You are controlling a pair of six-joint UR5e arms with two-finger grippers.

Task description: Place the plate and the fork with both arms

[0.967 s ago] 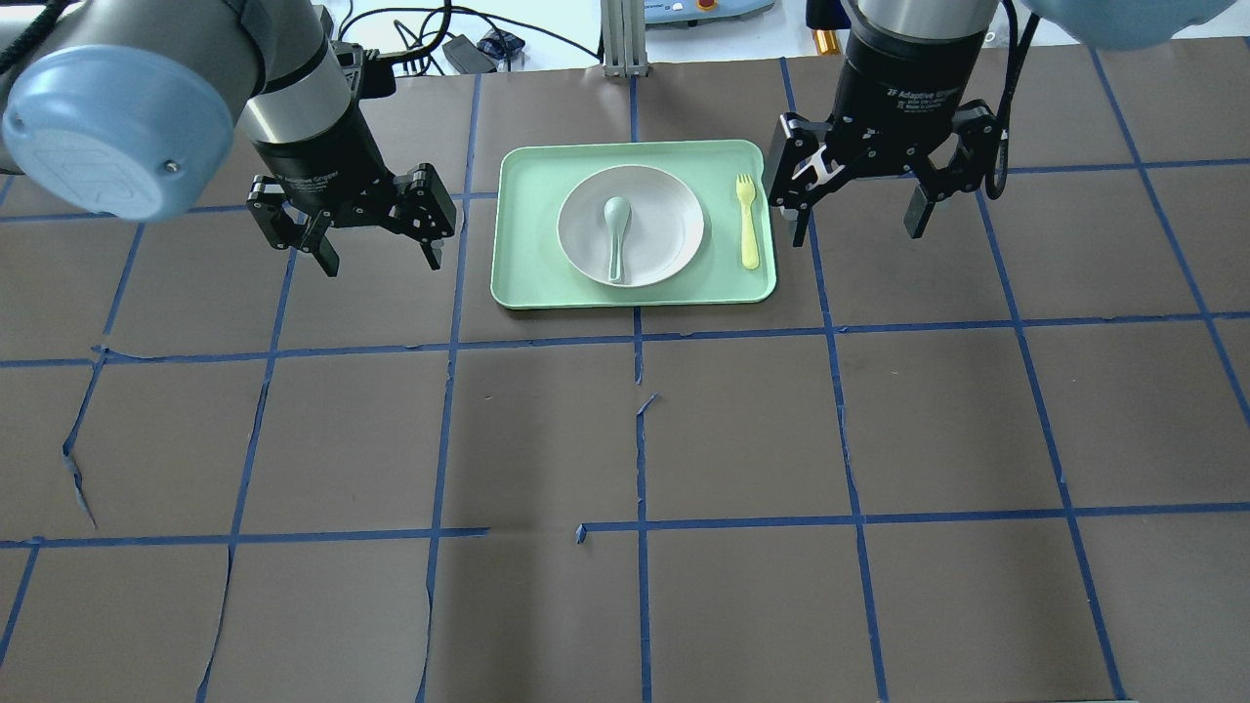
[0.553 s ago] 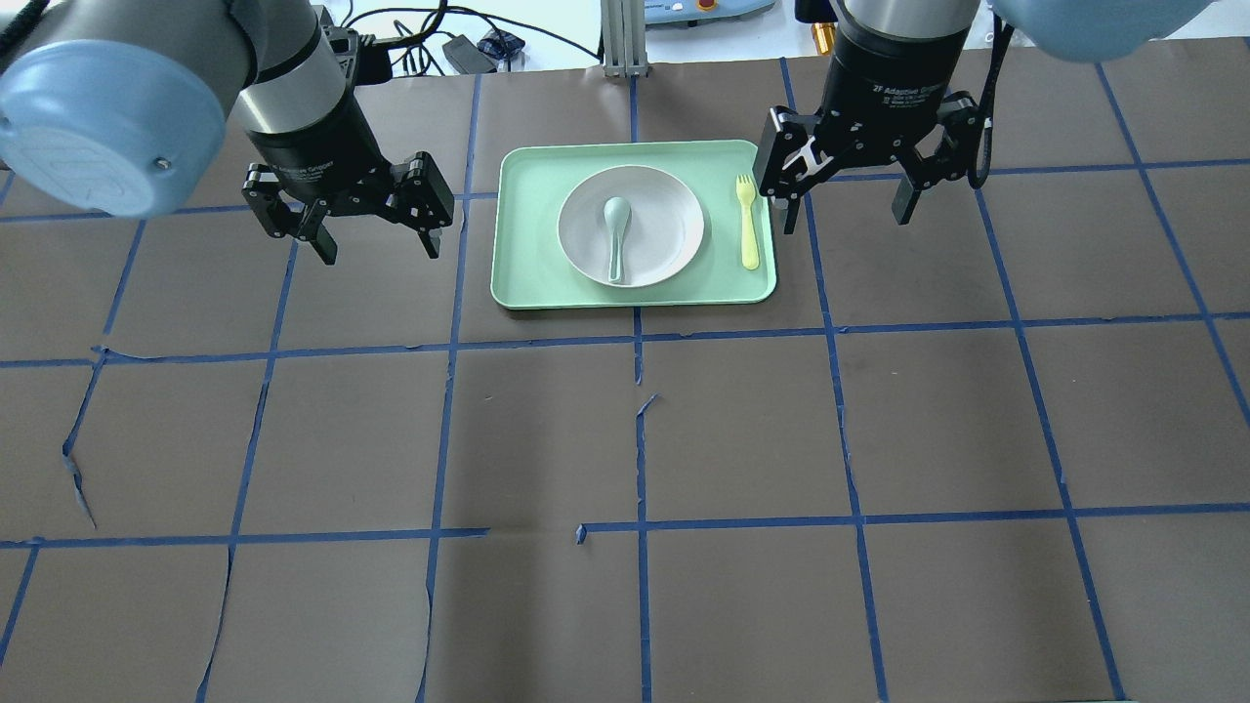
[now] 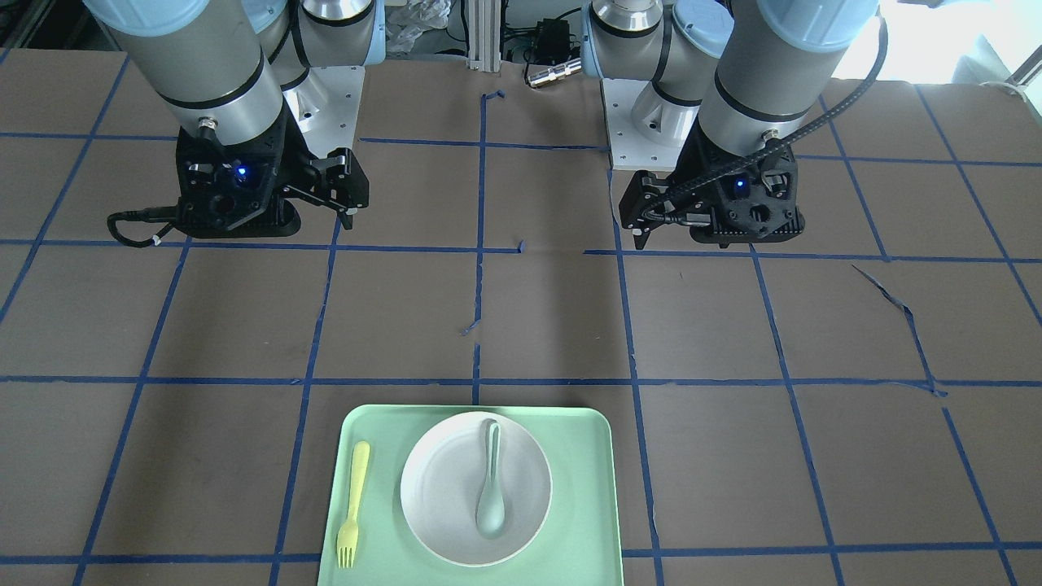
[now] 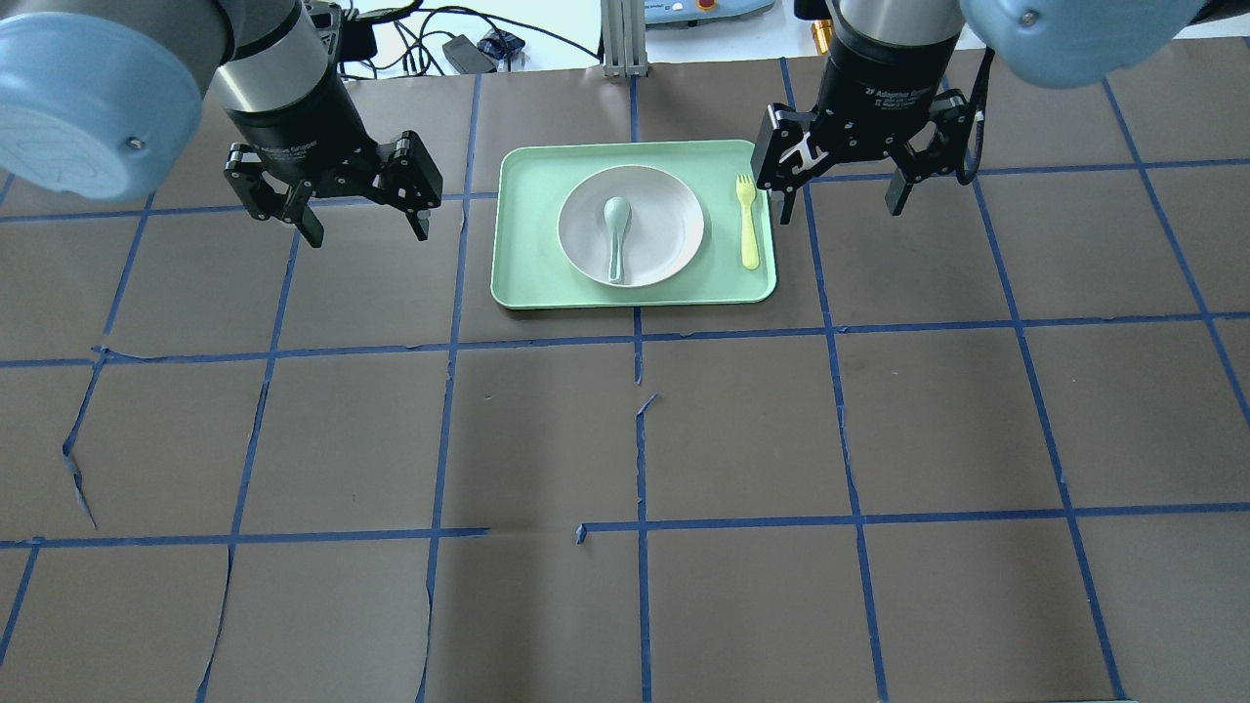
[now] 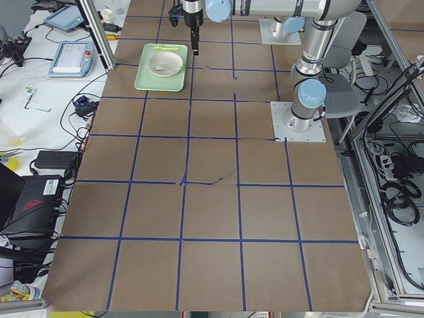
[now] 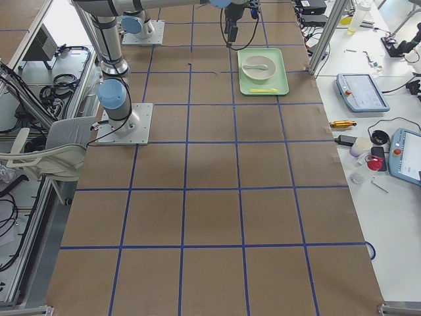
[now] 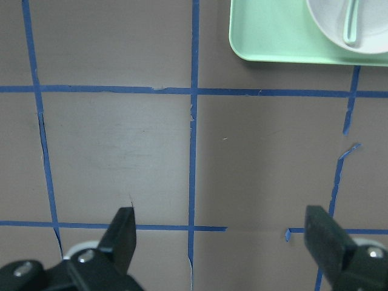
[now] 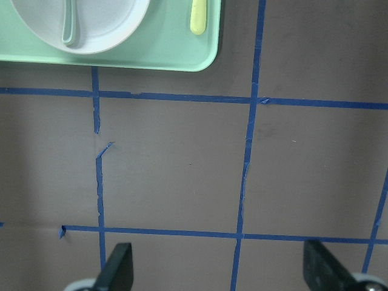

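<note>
Tray (image 4: 527, 244) holds fork (image 4: 748, 225) beside plate (image 4: 674, 220); spoon (image 4: 615, 229) in plate; left claw (image 4: 368, 234), right claw (image 4: 840, 213) agape, empty.

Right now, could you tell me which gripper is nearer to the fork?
Right. The right gripper hangs high up on the fork's side; the left gripper is across the tray, beyond the plate.

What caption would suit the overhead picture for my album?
Left gripper and right gripper, both open, flank a green tray holding a spoon on a plate, beside a fork.
</note>
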